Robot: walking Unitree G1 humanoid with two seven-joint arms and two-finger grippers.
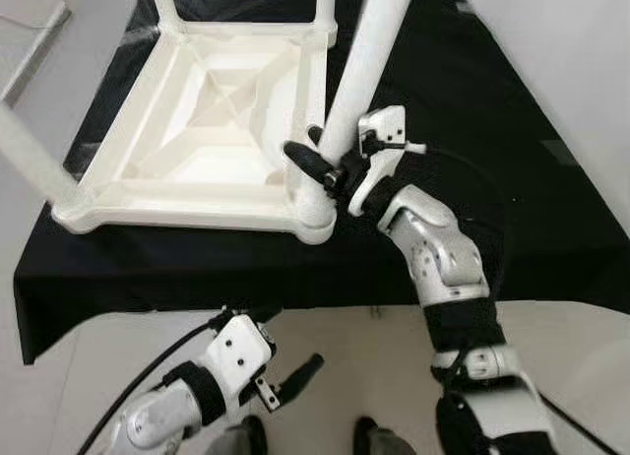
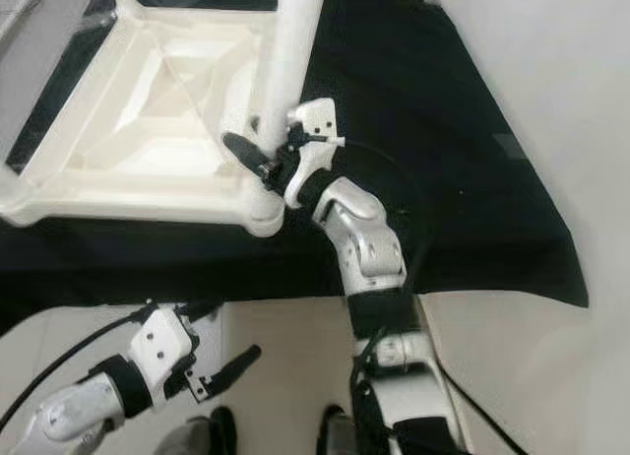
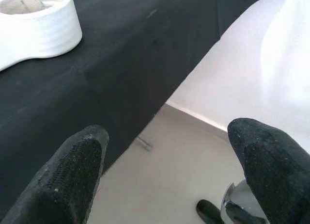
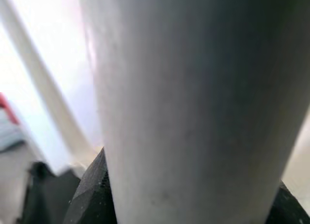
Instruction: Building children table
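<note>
Now — table leg (image 1: 366, 59) within right end effector (image 1: 330, 164)

The upturned tabletop (image 1: 197, 120) lies on the cloth-covered platform (image 1: 472, 160), a leg (image 1: 366, 56) standing at its near right corner.

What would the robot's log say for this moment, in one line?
right gripper: shut on table leg | left gripper: open, idle | tabletop: upside down on black cloth

No readable text, labels, brands, numbers or signs in any view. The white plastic table top (image 1: 207, 120) and its legs (image 1: 369, 51) are plain, the black cloth (image 1: 472, 130) on the worktop is unmarked, and no legible marking can be made out on either tool housing.
</note>
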